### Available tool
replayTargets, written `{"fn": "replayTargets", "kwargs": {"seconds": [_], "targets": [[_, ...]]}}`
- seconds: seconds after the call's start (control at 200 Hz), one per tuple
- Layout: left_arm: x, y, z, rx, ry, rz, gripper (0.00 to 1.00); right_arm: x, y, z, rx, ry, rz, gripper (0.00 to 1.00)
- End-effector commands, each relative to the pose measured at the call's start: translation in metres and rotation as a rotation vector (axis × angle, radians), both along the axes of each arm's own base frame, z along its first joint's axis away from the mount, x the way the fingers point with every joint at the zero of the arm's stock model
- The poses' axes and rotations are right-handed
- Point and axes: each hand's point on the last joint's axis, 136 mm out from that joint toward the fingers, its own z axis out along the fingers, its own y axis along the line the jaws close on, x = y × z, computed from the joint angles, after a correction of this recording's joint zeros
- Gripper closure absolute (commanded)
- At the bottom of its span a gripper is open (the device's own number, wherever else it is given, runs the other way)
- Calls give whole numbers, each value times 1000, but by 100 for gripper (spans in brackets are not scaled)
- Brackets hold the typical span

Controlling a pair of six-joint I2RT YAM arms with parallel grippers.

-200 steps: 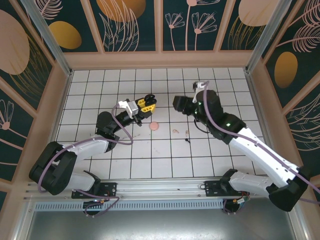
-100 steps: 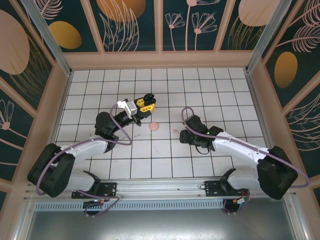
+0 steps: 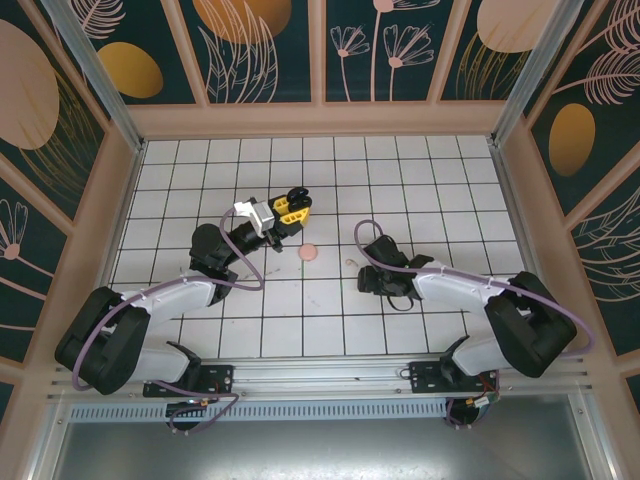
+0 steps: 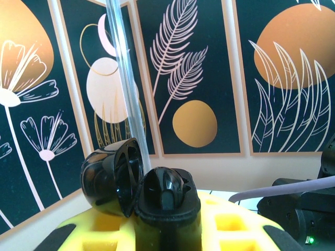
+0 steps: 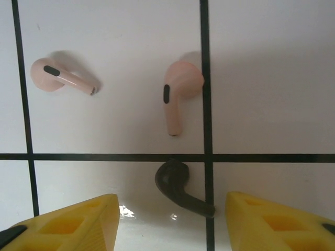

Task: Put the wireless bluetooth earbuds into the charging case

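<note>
Right end effector [image 5: 168, 226] is part open and empty, low over the counter [image 5: 272, 63], with its fingers either side of the black earbud [image 5: 179, 186]. The pink earbuds [image 5: 177, 93] lie just beyond it, not touching. Left end effector [image 3: 292, 207] is clamped on the black case [image 4: 166, 201], lid open. For the pick, I'd centre on the bud's body, not the stem. Close slowly so it doesn't squirt out, and stay clear of the nearer pink one.

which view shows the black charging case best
Left wrist: the black charging case sits close up, lid swung open, held in the left gripper. Top external shows it as a small dark shape at that gripper's tips, too small for detail.
</note>
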Motion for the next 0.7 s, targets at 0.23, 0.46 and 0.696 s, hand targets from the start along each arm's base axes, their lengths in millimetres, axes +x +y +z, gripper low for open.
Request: {"fn": "replayTargets", "kwargs": {"seconds": [0.23,0.46,0.696], "targets": [[-1,0,9,-21,-14,-5,100,1,15,4,73,9,21,50],[0,0,8,-22,-8,-4,100,3,8,11,46,-2,-29,51],[0,0,5,-20,-1,-5,100,16,-11,16,-82,-10,-125,49]]}}
